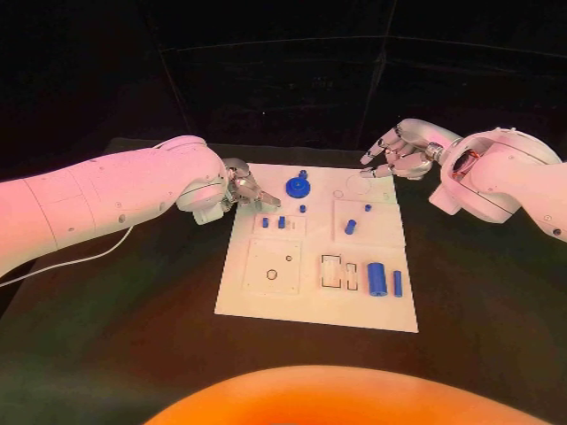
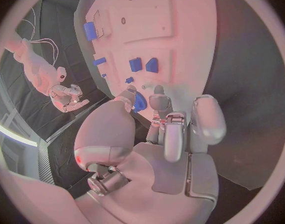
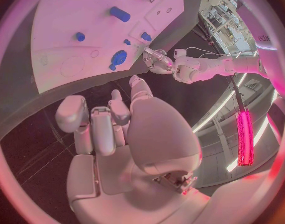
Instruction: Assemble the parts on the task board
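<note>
The white task board lies in the middle of the black table. A round blue part with a small peg stands near its far edge. My left hand hovers over the board's far left corner, a little short of that part, fingers apart and holding nothing. Over the far right corner my right hand hangs with loosely bent fingers and nothing in it. Two small blue blocks sit side by side just nearer me than the left hand's fingertips. A blue cylinder and a thin blue bar lie near the right edge.
Small blue pegs stand mid-board, with a rectangular slot and a plate with a round hole nearer me. A white cable trails across the table on the left. Bare black table surrounds the board.
</note>
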`<action>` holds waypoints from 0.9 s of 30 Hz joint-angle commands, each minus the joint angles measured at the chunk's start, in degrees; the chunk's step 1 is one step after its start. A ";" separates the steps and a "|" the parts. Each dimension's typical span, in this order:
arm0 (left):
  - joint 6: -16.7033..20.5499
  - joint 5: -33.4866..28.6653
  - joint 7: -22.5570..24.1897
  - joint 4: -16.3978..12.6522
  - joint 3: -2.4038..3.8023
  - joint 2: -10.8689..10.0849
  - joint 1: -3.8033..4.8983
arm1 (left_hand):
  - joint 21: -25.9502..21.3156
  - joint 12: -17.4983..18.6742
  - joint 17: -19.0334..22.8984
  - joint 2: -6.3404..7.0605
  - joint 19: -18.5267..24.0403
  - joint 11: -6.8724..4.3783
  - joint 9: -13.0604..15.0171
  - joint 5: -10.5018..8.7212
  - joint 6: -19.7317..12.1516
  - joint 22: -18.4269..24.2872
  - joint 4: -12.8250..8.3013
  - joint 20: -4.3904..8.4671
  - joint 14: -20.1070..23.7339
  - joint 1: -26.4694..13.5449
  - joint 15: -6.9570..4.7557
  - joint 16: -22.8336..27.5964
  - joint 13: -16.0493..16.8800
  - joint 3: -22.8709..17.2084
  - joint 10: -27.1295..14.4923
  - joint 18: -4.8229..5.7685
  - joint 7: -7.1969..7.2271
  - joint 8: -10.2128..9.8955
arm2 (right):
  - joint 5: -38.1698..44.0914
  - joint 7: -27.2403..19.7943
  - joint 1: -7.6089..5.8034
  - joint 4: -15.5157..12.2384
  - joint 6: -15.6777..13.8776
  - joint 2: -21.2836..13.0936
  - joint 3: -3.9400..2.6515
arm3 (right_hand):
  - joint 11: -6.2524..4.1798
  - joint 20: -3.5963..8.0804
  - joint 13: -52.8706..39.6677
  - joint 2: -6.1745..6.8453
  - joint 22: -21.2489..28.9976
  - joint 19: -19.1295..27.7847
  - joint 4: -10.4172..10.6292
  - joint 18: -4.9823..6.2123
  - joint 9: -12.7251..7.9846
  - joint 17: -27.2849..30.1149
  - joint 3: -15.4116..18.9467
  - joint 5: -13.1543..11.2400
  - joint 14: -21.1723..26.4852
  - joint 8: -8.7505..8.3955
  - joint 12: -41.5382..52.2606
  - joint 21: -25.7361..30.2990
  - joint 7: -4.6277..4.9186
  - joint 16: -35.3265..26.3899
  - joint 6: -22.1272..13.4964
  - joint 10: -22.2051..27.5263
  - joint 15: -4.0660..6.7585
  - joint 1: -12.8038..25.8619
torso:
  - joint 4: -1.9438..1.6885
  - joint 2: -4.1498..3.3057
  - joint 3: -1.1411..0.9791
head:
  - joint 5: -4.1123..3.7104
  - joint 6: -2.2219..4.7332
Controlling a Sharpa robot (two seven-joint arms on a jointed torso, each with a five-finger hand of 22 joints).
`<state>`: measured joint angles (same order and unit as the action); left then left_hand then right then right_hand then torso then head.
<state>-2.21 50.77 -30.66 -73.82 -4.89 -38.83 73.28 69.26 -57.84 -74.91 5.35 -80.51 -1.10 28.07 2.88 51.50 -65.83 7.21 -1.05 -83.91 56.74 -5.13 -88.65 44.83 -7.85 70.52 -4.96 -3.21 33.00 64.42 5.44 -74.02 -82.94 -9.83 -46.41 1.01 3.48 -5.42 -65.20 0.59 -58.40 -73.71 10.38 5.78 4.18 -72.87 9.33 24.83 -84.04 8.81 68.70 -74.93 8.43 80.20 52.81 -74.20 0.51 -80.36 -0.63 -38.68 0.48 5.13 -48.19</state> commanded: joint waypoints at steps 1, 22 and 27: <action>7.55 -1.91 13.71 -0.66 0.05 -0.18 0.08 | -4.98 6.43 -8.84 -1.15 2.49 1.33 -0.70 0.10 -2.86 5.15 -1.67 -0.79 -4.25 5.22 1.18 2.04 -7.41 -0.19 -6.04 -1.56 -1.25 -1.45 | -0.13 -0.54 -0.10 0.01 0.17 -0.02 -0.04 | -0.08 0.20 0.08 -0.08 0.09 0.16 0.21 0.50 -0.07 0.07 0.11 0.23 -2.52 0.27 -0.38 0.36 0.03 -0.14 -0.41 0.42 0.47 -0.64 | -0.03 0.02 -0.03 | -0.30 0.26; 11.70 27.72 34.51 3.50 -2.27 6.79 -0.26 | -19.08 32.52 14.90 2.46 6.84 6.58 -15.13 -0.04 -1.38 18.39 -11.29 -5.30 3.01 18.86 5.72 16.72 -30.69 -12.54 -20.39 -4.27 -5.48 -14.64 | -0.15 -0.69 -0.09 0.38 0.13 0.53 -0.03 | -0.08 0.20 0.03 -0.17 0.11 0.17 0.30 0.50 -0.08 0.04 0.12 0.30 -2.53 0.29 -0.32 0.38 0.04 -0.14 -0.45 0.39 0.47 -0.67 | 0.07 -0.08 0.01 | -1.17 1.48; 9.11 30.48 31.87 5.19 -2.37 8.26 -0.34 | -13.38 33.59 11.19 3.00 2.73 6.27 -16.70 -0.03 -0.30 12.85 -10.63 -4.91 0.16 18.03 5.33 13.62 -32.76 -10.05 -19.38 -3.10 -5.21 -16.08 | -0.15 -0.64 -0.09 0.41 0.13 0.59 -0.03 | -0.08 0.20 0.03 -0.17 0.11 0.17 0.30 0.50 -0.08 0.04 0.12 0.30 -2.53 0.29 -0.32 0.38 0.04 -0.14 -0.45 0.39 0.47 -0.67 | 0.06 -0.05 -0.04 | -1.26 1.42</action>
<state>8.88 75.87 2.39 -69.01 -7.27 -30.81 72.86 55.31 -24.50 -63.43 8.08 -77.32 5.08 11.59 3.16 50.86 -52.43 -3.48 -6.01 -83.39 75.01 0.21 -74.75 12.36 -18.28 50.76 -9.06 -8.45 17.18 64.39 5.28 -74.01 -82.54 -9.83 -45.87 1.02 3.48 -5.42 -65.21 0.36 -58.35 -73.71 10.37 5.78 4.18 -72.88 9.32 24.83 -84.04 8.81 68.70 -74.93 8.43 80.20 52.81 -74.20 0.51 -80.59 -0.56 -38.75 0.48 3.93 -46.75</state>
